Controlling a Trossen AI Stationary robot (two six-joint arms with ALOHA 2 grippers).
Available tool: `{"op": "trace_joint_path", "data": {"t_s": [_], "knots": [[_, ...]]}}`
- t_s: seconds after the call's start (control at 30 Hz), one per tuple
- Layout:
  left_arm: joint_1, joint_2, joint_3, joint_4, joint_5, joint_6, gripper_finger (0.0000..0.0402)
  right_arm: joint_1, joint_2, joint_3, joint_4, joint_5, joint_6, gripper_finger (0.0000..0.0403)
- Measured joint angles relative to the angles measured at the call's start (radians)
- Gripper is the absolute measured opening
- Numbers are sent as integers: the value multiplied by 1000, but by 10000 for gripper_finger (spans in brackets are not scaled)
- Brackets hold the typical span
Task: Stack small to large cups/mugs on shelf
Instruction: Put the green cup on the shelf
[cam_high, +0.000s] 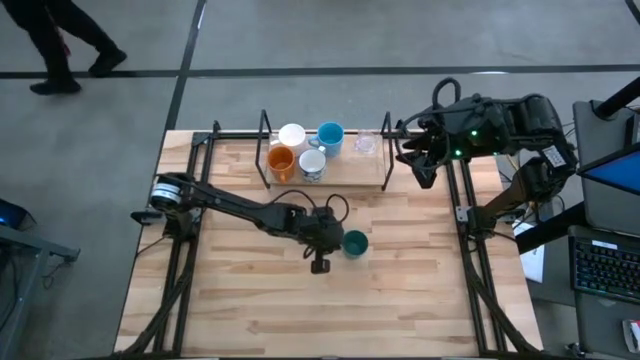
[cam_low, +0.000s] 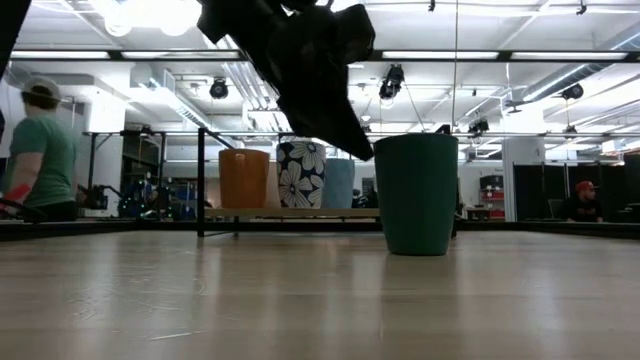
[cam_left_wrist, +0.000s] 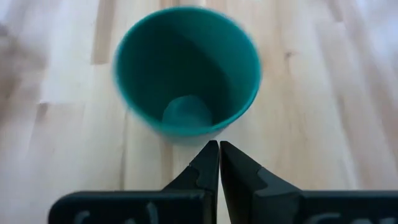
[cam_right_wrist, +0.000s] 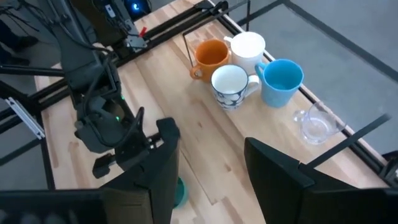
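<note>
A dark teal-green cup (cam_high: 356, 243) (cam_left_wrist: 186, 68) stands upright on its base on the tabletop, near the middle. My left gripper (cam_left_wrist: 219, 146) (cam_high: 338, 240) is shut, slanting down, its tips at the cup's left side (cam_low: 365, 150). On the shelf (cam_high: 350, 172) at the far side stand an orange cup (cam_high: 281, 159), a white cup (cam_high: 292, 136), a light blue mug (cam_high: 330, 135), a flowered mug (cam_high: 312, 163) and a clear glass (cam_high: 365, 143). My right gripper (cam_right_wrist: 211, 146) (cam_high: 422, 170) hangs open, high over the shelf's right end, with nothing between its fingers. My left gripper's shut fingertips (cam_left_wrist: 211, 155) stand against the teal cup's outer wall (cam_left_wrist: 199, 135) just below the rim, coming slanting down from the table's left. Whether they touch the wall I cannot tell. The cup stays upright on the table.
The shelf's black wire frame has upright loops (cam_high: 266, 150) at its ends. Bare tabletop (cam_high: 300, 310) lies on the near side of the teal cup. A person (cam_high: 60, 50) walks on the floor beyond the far left corner.
</note>
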Motion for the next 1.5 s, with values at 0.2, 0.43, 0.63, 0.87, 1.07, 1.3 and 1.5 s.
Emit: {"op": "trace_joint_path", "data": {"t_s": [0.2,0.43,0.63,0.87,1.07,1.3,1.5], "knots": [[0,-88,62,-243,-130,95,0,12,-11,-100,0,-3,12,176],[1,-266,144,-333,-317,149,0,70,-19,-345,3,-22,15,176],[-5,-464,188,-349,-486,149,0,90,-21,-549,38,-151,40,176],[-7,-655,204,-543,-512,148,0,95,-39,-652,129,-256,187,176],[-7,-730,201,-741,-451,120,0,99,-29,-771,469,-498,383,176],[-7,-738,195,-925,-448,96,0,86,71,-844,511,-474,554,176],[-7,-736,167,-985,-439,110,0,88,229,-801,395,-400,568,176]]}}
